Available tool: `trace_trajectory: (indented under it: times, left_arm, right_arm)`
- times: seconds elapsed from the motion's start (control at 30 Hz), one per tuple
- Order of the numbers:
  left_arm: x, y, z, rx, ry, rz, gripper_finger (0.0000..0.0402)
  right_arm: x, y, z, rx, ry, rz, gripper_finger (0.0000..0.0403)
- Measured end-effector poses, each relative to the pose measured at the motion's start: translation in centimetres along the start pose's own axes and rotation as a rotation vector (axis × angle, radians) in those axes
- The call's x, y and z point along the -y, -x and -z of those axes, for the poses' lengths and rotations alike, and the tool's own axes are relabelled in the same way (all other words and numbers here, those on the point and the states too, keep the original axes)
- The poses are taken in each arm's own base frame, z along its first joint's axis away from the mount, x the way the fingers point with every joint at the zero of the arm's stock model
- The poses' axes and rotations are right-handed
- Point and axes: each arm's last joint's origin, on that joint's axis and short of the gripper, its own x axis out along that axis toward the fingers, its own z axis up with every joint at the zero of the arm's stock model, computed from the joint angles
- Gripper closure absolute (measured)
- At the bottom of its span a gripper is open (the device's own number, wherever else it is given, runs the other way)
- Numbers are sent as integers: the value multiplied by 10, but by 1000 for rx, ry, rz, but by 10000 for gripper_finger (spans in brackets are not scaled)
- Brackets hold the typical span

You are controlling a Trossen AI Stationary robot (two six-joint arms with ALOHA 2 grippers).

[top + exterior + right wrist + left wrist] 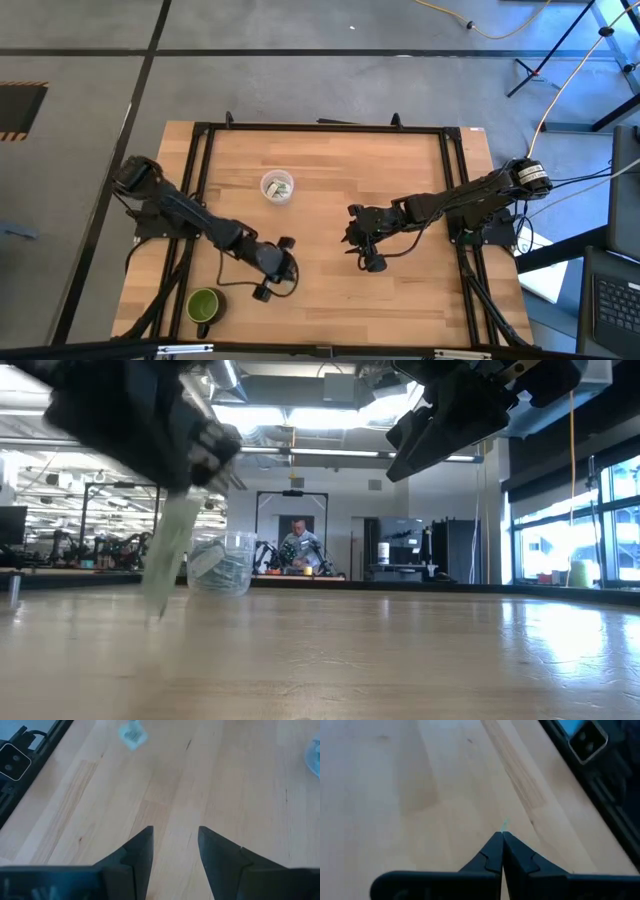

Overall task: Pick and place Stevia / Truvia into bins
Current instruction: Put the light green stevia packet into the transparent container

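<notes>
Green mug (203,306), clear cup (277,188), tan table (330,290)

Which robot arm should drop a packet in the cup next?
Probably the left. The left gripper is shut on a sachet, while the right gripper is open and empty. The cup already holds sachets.

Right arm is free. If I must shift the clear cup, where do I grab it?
Probably span its round wall from the side with the open right gripper. The cup stands upright with bare table around it, and sachets lie inside, so a rim pinch from above may snag them.
</notes>
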Motion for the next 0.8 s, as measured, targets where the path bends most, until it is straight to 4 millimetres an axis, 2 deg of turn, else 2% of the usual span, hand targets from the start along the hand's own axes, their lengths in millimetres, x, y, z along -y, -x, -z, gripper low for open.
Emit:
trace_trajectory:
  times: [0.17,0.43,0.57,0.8]
  left_arm:
    - [-15,43,-11,40,26,-148,400]
    - [-50,106,-7,37,108,-602,400]
    - [-69,124,-1,2,163,-690,400]
    - [-107,136,4,-30,266,-698,400]
  right_arm:
    - [0,0,0,0,4,0,244]
    - [0,0,0,-2,51,0,244]
    - [1,0,0,-2,54,1,244]
    - [8,1,1,-11,59,16,244]
